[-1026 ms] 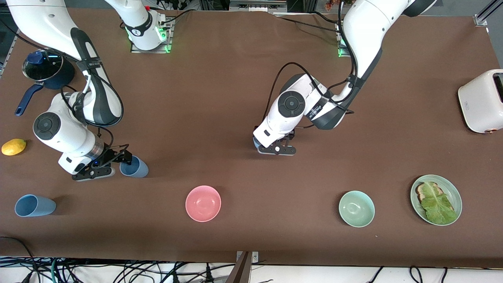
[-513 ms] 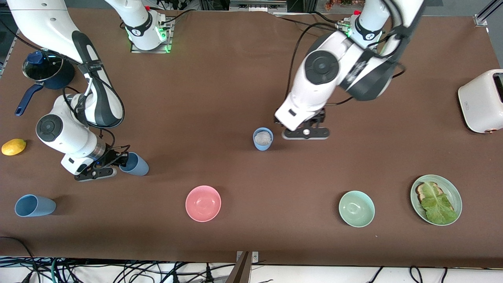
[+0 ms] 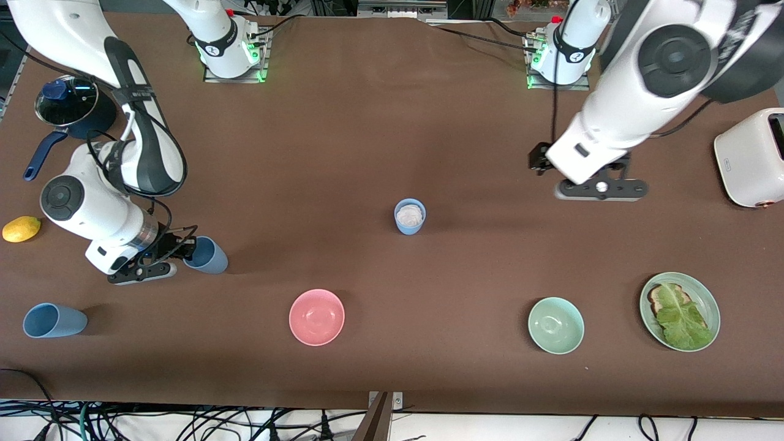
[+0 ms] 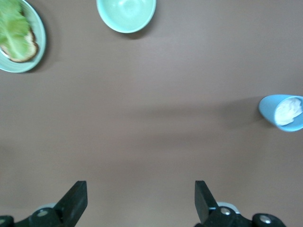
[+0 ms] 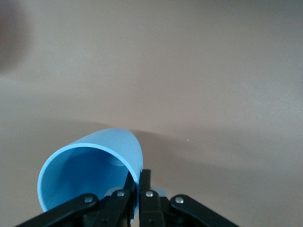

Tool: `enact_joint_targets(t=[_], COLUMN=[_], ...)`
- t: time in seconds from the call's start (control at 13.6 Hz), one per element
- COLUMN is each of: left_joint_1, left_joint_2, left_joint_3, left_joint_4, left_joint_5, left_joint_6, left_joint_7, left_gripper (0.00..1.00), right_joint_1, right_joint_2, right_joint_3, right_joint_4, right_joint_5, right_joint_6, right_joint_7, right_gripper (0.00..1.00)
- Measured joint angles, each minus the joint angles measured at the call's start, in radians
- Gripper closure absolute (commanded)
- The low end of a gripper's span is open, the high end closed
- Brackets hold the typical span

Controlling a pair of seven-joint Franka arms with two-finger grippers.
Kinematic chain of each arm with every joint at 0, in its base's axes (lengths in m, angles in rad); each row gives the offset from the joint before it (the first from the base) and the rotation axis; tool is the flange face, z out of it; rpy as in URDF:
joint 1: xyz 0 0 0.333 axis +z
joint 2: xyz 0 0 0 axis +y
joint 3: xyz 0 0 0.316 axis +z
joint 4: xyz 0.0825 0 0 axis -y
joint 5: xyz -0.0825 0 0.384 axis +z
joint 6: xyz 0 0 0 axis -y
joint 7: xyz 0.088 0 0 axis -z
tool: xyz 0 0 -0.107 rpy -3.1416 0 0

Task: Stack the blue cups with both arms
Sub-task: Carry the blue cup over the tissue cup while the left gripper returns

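Note:
Three blue cups show. One blue cup (image 3: 207, 255) stands upright toward the right arm's end; my right gripper (image 3: 184, 250) is shut on its rim, one finger inside and one outside, as the right wrist view shows (image 5: 90, 177). An upright blue cup (image 3: 410, 216) with something white inside stands mid-table, also in the left wrist view (image 4: 283, 112). A third blue cup (image 3: 54, 321) stands upright nearer the front camera. My left gripper (image 3: 597, 190) is open and empty, up over bare table toward the left arm's end (image 4: 139, 201).
A pink bowl (image 3: 316, 316) and a mint-green bowl (image 3: 555, 325) sit near the front edge. A green plate (image 3: 710, 300) holds toast and lettuce. A white toaster (image 3: 751, 157) stands at the left arm's end. A navy saucepan (image 3: 67, 113) and a lemon (image 3: 21, 228) are at the right arm's end.
My left gripper let go of the upright cup mid-table, then rose and swung away toward the left arm's end. My right gripper closed on the cup toward the right arm's end, shifting slightly.

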Motion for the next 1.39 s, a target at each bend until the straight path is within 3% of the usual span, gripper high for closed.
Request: enact_joint_targets(t=[0.15, 0.37, 0.51, 0.66, 0.88, 1.39], left_joint_1=[0.020, 0.007, -0.026, -0.040, -0.038, -0.006], left_joint_2=[-0.045, -0.132, -0.196, -0.236, -0.256, -0.259], left_joint_3=[0.034, 0.158, 0.268, 0.321, 0.332, 0.328], left_joint_4=[-0.003, -0.054, -0.138, -0.208, -0.243, -0.238], left_joint_5=[-0.003, -0.074, -0.115, -0.120, -0.120, -0.120], left_joint_6=[-0.028, 0.004, 0.101, 0.148, 0.150, 0.147], left_joint_7=[0.059, 0.083, 0.094, 0.101, 0.162, 0.262], left_gripper=[0.00, 0.00, 0.00, 0.00, 0.00, 0.00], right_joint_1=[0.057, 0.206, 0.349, 0.506, 0.677, 0.889], right_joint_2=[-0.031, -0.051, -0.051, -0.045, -0.014, 0.087], right_joint_3=[0.004, -0.005, -0.063, -0.158, -0.234, -0.250], right_joint_4=[0.060, 0.160, 0.215, 0.268, 0.341, 0.377], right_joint_5=[0.000, 0.000, 0.017, 0.075, 0.133, 0.146], right_joint_6=[-0.094, -0.221, -0.288, -0.341, -0.371, -0.303], right_joint_7=[0.043, 0.208, 0.345, 0.456, 0.615, 0.923], right_gripper=[1.00, 1.00, 1.00, 1.00, 1.00, 1.00])
